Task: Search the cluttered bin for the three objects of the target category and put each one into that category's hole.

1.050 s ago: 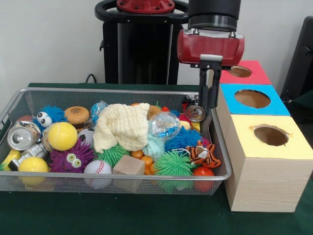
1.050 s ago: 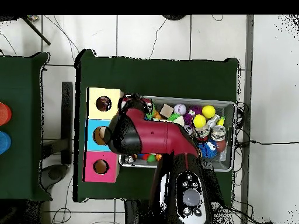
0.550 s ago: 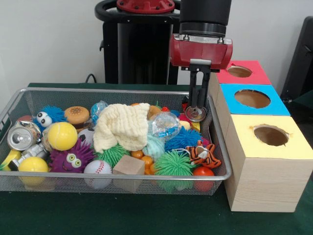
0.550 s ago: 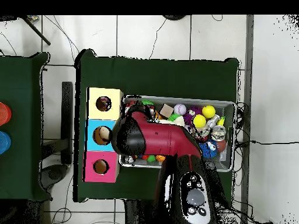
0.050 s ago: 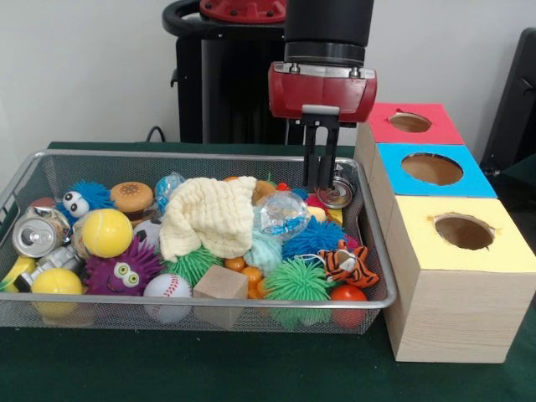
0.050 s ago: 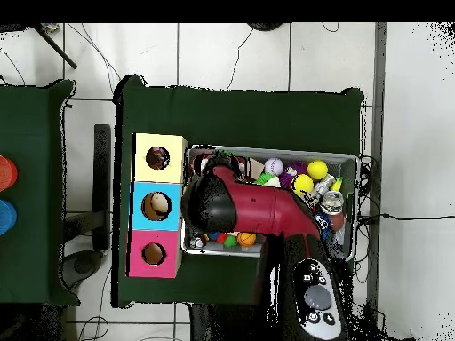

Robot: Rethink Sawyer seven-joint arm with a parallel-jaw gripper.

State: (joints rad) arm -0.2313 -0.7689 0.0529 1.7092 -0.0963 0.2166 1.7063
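Front view: my pincer (image 5: 319,180) hangs over the wire bin (image 5: 373,243), just left of a silver can (image 5: 337,193); its grip unclear.

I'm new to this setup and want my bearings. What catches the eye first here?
The red and black gripper hangs over the wire mesh bin's right end, beside a silver can. A cream knitted cloth lies on the toy pile mid-bin, and three wooden boxes topped red, blue and yellow stand right.

The arm (image 5: 327,33) and its red wrist (image 5: 322,90) come down at a tilt. The gripper (image 5: 319,180) points downward; its dark fingers (image 5: 311,159) hang close together, nearly parallel. From overhead, the arm (image 6: 258,209) hides the gripper.
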